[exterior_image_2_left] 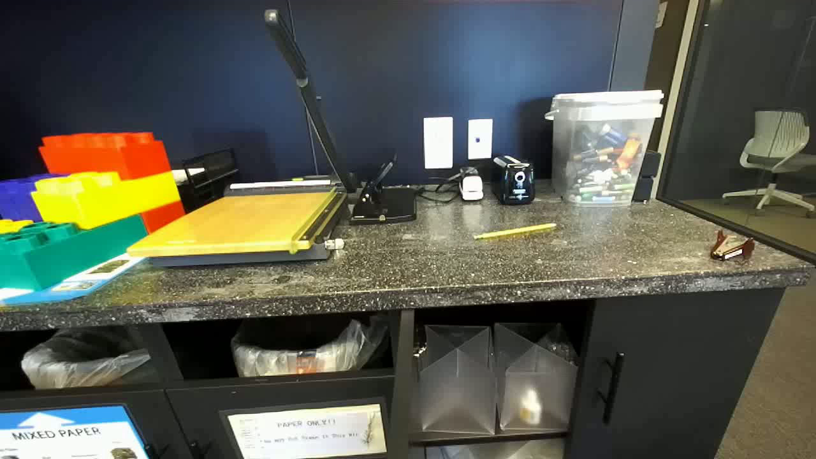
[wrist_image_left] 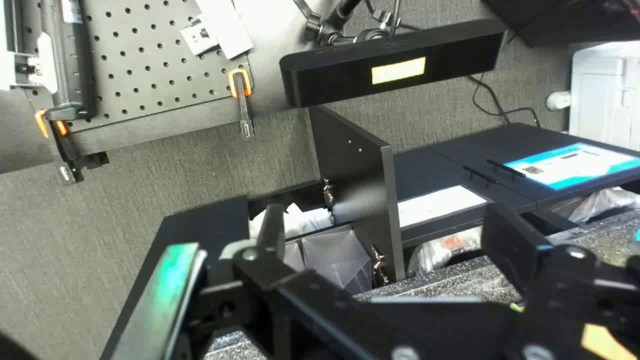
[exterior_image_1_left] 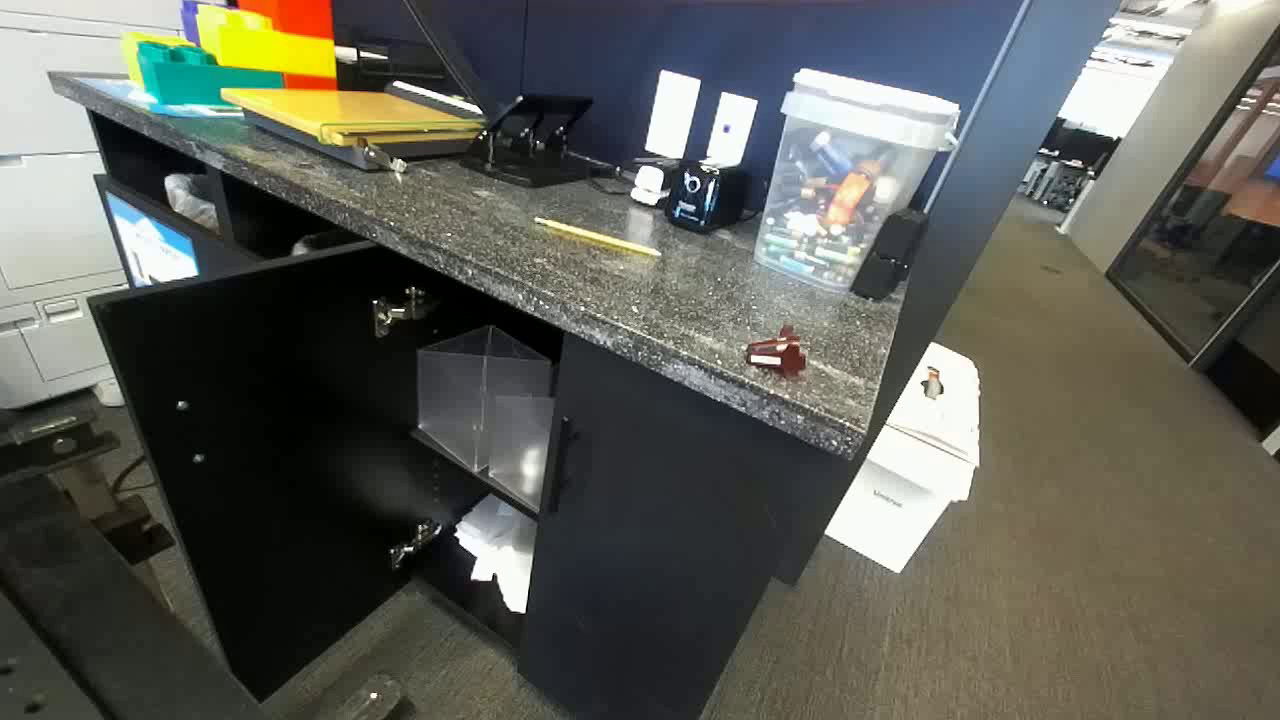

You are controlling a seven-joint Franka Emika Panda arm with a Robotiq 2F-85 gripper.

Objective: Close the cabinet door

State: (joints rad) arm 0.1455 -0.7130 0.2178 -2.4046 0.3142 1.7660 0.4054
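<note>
The cabinet door (exterior_image_1_left: 270, 470) is a black panel standing wide open, swung out from the cabinet, in an exterior view. Its inner face shows, with two metal hinges at the cabinet side and two screw heads near the free edge. It appears nearly edge-on in an exterior view (exterior_image_2_left: 403, 382). In the wrist view the door (wrist_image_left: 355, 160) stands out beyond the counter, seen between my fingers. Its handle is hidden on the outer face. My gripper (wrist_image_left: 387, 227) is open, with its fingers wide apart and nothing between them. It is apart from the door and out of both exterior views.
The open cabinet holds clear plastic holders (exterior_image_1_left: 485, 400) and white papers (exterior_image_1_left: 500, 540). A closed black door (exterior_image_2_left: 669, 376) is beside it. The stone counter (exterior_image_2_left: 433, 268) bears a paper cutter, pencil and bucket. A black camera bar (wrist_image_left: 395, 65) and pegboard table (wrist_image_left: 150, 65) stand near the door.
</note>
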